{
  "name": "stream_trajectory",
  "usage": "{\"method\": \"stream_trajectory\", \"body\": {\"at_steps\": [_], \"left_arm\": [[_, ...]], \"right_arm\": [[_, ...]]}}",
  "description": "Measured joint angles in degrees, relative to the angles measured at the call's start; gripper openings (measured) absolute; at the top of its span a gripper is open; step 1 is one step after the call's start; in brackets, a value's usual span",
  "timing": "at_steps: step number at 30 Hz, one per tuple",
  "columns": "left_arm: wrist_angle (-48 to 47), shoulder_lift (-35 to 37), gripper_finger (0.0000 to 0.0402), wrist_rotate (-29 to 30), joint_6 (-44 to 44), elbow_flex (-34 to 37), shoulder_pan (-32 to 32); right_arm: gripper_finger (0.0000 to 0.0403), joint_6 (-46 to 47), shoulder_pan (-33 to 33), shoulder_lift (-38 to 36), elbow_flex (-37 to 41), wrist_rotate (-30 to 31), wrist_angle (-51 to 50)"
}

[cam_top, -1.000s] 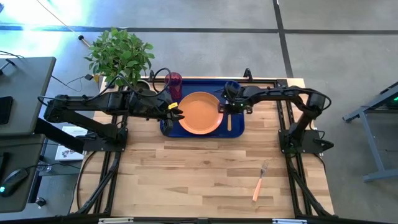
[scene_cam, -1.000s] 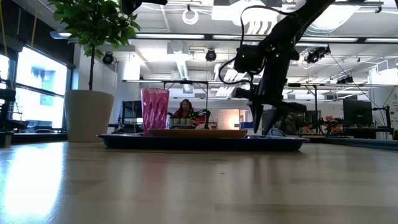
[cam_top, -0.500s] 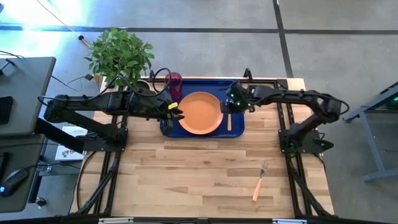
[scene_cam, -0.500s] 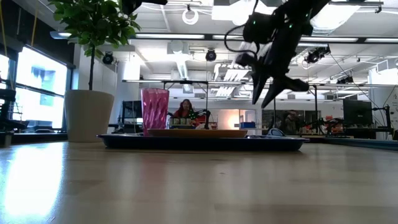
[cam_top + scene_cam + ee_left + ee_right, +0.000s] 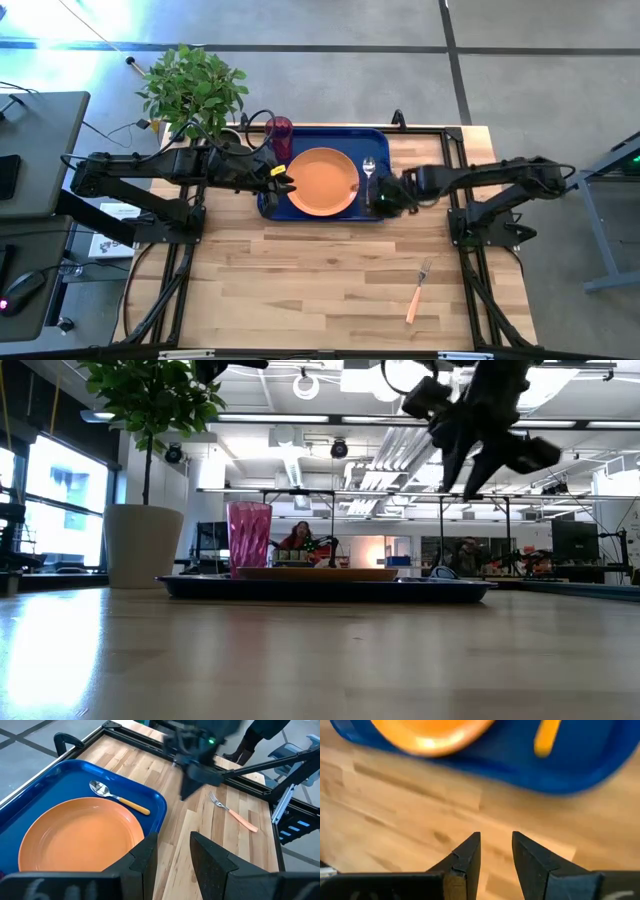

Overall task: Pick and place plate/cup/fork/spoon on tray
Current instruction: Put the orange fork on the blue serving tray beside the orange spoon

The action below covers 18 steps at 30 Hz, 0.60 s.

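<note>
The dark blue tray (image 5: 378, 140) lies at the table's far middle. The orange plate (image 5: 322, 181) lies flat on it, and the dark red cup (image 5: 279, 135) stands upright at its far left corner. The spoon (image 5: 369, 178) lies flat on the tray right of the plate, bowl toward the far edge. The fork (image 5: 419, 290) lies on the table at the near right. My right gripper (image 5: 385, 198) is open and empty, high above the tray's near right corner (image 5: 490, 445). My left gripper (image 5: 285, 183) is open and empty at the tray's left edge.
A potted plant (image 5: 193, 90) in a white pot (image 5: 143, 545) stands on the table's far left corner, close to the cup. Bare wood (image 5: 300, 280) spreads from the tray to the near edge.
My right gripper has risen from the spoon's place on the tray and drawn back toward the table's near edge, above the tray's near right corner. The spoon stays flat on the tray beside the plate.
</note>
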<state>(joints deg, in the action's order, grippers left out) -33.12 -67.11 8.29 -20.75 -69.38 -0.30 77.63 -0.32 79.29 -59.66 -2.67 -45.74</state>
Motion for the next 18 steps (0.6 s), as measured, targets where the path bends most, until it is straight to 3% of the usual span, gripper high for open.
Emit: {"method": "stream_trajectory", "body": {"at_steps": [18], "left_arm": [[0.0, 0.0, 0.0106, 0.0, -0.1, 0.0, 0.0]], "right_arm": [[0.0100, 36.8, 25.3, 0.0, 0.0, 0.0, -6.6]]}}
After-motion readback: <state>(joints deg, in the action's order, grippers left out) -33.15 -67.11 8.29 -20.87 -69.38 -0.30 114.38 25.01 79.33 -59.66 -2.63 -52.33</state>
